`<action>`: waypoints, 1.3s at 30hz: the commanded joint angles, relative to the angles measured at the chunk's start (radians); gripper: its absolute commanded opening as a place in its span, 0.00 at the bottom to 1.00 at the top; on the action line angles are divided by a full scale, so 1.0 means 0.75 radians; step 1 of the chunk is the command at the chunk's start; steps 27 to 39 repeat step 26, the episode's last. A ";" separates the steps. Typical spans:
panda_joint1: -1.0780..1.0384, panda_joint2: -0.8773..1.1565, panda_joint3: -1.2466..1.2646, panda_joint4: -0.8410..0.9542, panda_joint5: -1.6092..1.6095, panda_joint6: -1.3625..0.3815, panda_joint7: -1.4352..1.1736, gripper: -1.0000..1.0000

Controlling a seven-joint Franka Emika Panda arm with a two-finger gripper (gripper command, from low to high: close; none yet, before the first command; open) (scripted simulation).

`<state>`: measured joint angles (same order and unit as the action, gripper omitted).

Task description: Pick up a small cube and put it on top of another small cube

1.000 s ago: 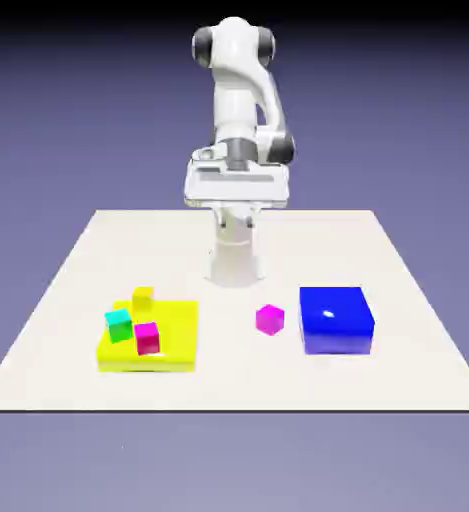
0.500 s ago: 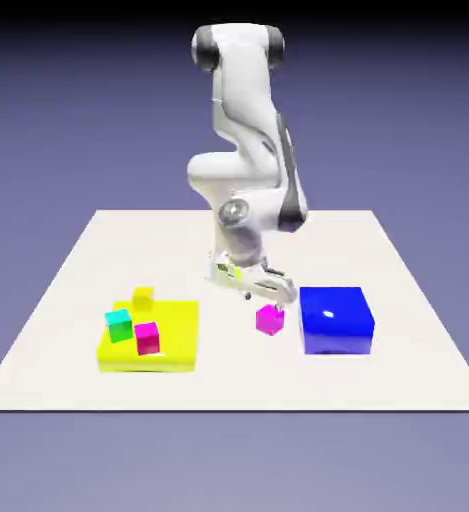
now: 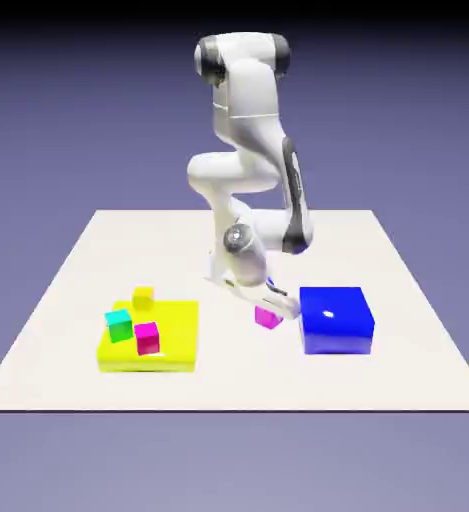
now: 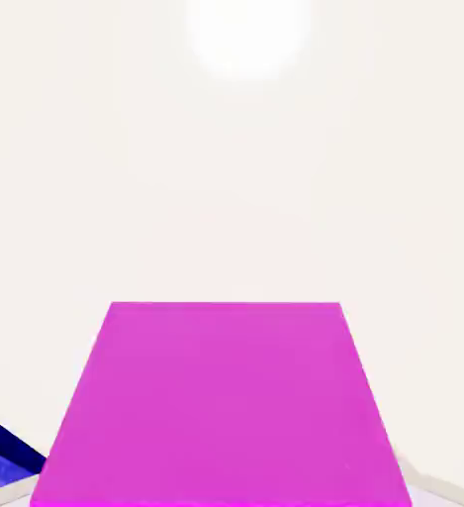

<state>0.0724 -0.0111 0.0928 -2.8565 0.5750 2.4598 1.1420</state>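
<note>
Leftmost in the exterior view: teal cube (image 3: 119,326), small, at the left part of a flat yellow block (image 3: 178,335). Yellow cube (image 3: 144,298), small, at that block's far side; whether it rests on the block cannot be told. Deep-pink cube (image 3: 147,338), small, toward the near side, right of the teal one.

Mid-table: magenta cube (image 3: 267,317), small, apart from the yellow block and presumably the piece to be lifted. It lies directly under the gripper (image 3: 269,304), partly covered by the hand. No long axis; its faces sit askew to the table edges, yet in the hand view its far edge runs level and its sides taper evenly, so the hand seems squared to it. Fingertips masked by the cube; whether they are spread or clamped cannot be told. Judged next: a firm hold, then a straight lift.

Rightmost: large blue block (image 3: 336,320), just beside the hand; a low sideways move could knock it.
</note>
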 commanded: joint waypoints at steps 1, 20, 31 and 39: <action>0.007 -0.045 -0.014 -0.004 -0.042 -0.040 0.031 0.00; -0.674 0.162 -0.312 0.647 0.000 -0.308 0.601 0.00; -0.677 0.141 -0.320 0.655 -0.019 -0.336 0.615 1.00; -0.677 0.141 -0.320 0.655 -0.019 -0.336 0.615 1.00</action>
